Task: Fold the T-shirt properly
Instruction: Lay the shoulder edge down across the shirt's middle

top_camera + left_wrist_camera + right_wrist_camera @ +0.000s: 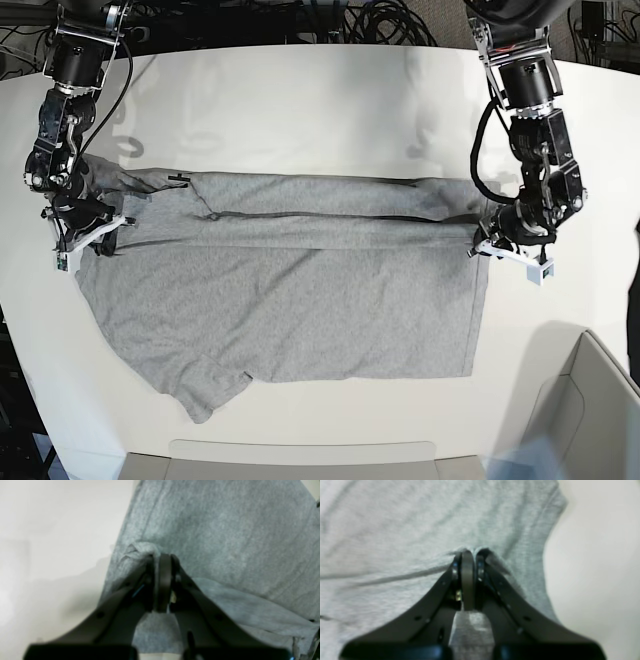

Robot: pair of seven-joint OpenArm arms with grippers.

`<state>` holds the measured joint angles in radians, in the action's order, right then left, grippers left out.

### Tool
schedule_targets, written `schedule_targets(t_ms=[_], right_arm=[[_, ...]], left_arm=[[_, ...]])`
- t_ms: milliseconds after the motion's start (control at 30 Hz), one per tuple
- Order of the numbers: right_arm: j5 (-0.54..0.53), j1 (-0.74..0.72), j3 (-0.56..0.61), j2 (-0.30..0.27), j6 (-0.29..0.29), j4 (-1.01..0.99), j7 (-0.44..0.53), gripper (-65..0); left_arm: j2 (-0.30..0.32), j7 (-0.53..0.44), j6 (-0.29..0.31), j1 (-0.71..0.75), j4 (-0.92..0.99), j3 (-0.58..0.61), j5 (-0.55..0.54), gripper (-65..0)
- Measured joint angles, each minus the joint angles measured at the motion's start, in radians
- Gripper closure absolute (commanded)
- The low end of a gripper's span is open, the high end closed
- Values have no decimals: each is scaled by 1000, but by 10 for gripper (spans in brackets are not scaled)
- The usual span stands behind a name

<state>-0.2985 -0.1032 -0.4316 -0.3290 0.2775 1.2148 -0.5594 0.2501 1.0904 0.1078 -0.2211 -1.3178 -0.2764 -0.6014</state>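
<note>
dark gripper fingers fill the foreground of both wrist views, each pair pressed together on a small pinch of grey cloth. behind them spreads the t-shirt (290,300), heather grey, lying mostly flat on the white table (330,100) with a small dark printed mark showing near the right gripper. it stretches between the 2 grippers, one long edge folded over into a band that runs from one gripper to the other, with a dark crease line along it. beyond that band, on the side away from both arms' bases, the body of the shirt lies open, and 1 short sleeve juts out at the far corner on the right gripper's side.

left gripper (162,557) is clamped on a bunched edge of the fabric, a little ridge of cloth puckering just ahead of its tips, with bare table off to one side of it. right gripper (468,553) pinches the cloth the same way, a crease running sideways from its tips and the shirt's curved edge just beside it. both wrist views are blurred.

a pale bin corner (590,400) sits well apart from the left gripper.
</note>
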Motion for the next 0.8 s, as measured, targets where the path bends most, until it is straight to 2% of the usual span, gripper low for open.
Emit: schedule_targets(t_ms=[267, 333, 367, 433, 500, 567, 700, 800], right_arm=[[18, -69, 1, 3, 6, -4, 10, 0], [19, -78, 12, 1, 4, -15, 10, 0], [27, -84, 30, -1, 0, -26, 10, 0], [26, -96, 61, -3, 0, -54, 8, -3], [23, -96, 68, 1, -1, -72, 11, -80], [29, -92, 63, 2, -5, -73, 7, -134], [28, -93, 61, -4, -4, -68, 11, -219], [27, -91, 58, -6, -4, -30, 5, -232]], left_arm=[[2, -49, 0, 0, 3, 0, 0, 0], [4, -55, -4, 0, 3, 30, 3, 0], [8, -57, -4, 0, 3, 52, 6, -10], [6, -57, -4, 0, 3, 84, 6, -89], [1, -58, -3, 0, 3, 96, 5, -167], [2, -58, -4, 0, 2, 96, 3, -202], [11, -64, -4, 6, -12, 93, 7, -207], [28, -52, -3, 11, -72, 93, 5, -207]])
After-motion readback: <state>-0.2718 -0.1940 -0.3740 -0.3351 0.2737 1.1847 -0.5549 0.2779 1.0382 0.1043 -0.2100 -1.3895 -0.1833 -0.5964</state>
